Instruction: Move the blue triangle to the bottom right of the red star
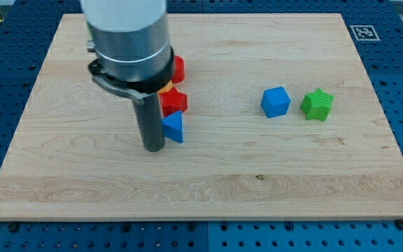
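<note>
The blue triangle (174,127) lies left of the board's middle, just below the red star (174,101) and touching or nearly touching it. My tip (153,148) rests on the board right against the triangle's left side. The rod and arm body rise above it and hide what lies behind.
Another red block (178,69) sits above the star, partly hidden by the arm, with a sliver of yellow-orange block (166,87) between them. A blue cube (276,101) and a green star (317,104) sit to the right of the middle. The wooden board (257,182) ends at blue perforated table.
</note>
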You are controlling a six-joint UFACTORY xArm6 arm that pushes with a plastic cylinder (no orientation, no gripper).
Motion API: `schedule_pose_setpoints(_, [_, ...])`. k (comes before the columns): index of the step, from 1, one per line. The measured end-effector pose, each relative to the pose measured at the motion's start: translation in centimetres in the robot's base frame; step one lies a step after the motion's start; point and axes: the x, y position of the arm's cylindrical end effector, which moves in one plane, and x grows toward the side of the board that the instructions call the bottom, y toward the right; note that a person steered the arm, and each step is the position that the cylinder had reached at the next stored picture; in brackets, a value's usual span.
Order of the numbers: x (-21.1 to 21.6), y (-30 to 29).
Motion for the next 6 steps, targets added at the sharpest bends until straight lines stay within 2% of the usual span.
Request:
schedule_pose_setpoints(2, [-0.6,-0.1])
schedule_pose_setpoints(5, [-1.7,7.3])
schedule_pose_setpoints(6, [-2.2,7.2])
